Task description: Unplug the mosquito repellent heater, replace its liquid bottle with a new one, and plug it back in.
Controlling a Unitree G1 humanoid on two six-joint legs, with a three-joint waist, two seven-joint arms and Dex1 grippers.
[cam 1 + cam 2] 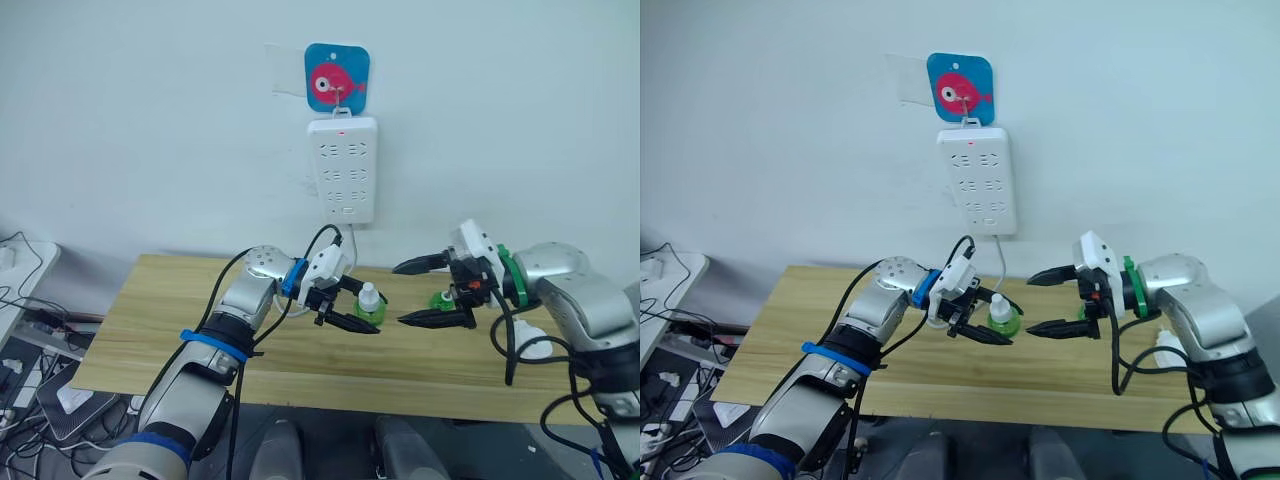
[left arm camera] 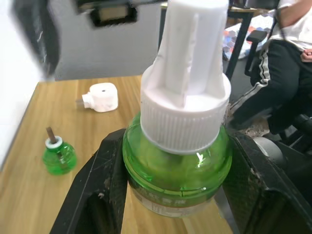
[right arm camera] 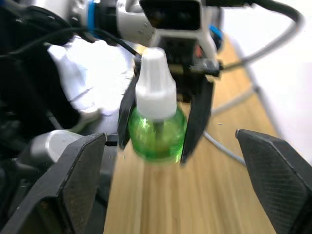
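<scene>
- The wooden table (image 1: 150, 330) is our landmark, and both arms are reaching over it.
- The left gripper (image 1: 352, 318) is squeezing a new green bottle (image 1: 368, 305) with a white cap, holding it up well above the middle of the table.
- The right gripper (image 1: 432, 292) is hanging over the table near the new bottle, with its fingers wide apart and nothing in them.
- The old green bottle (image 2: 58, 155) with no cap is standing on the table, so I think it is already out.
- The mosquito repellent heater (image 2: 100, 97) is lying on the table, unplugged, a little apart from the old bottle.
- The white power strip (image 1: 343, 168) is hanging on the wall behind the table, under a fish hook (image 1: 336, 78).
- Still to do, I think: taking the cap off, putting the new bottle in the heater, and plugging it in.
</scene>
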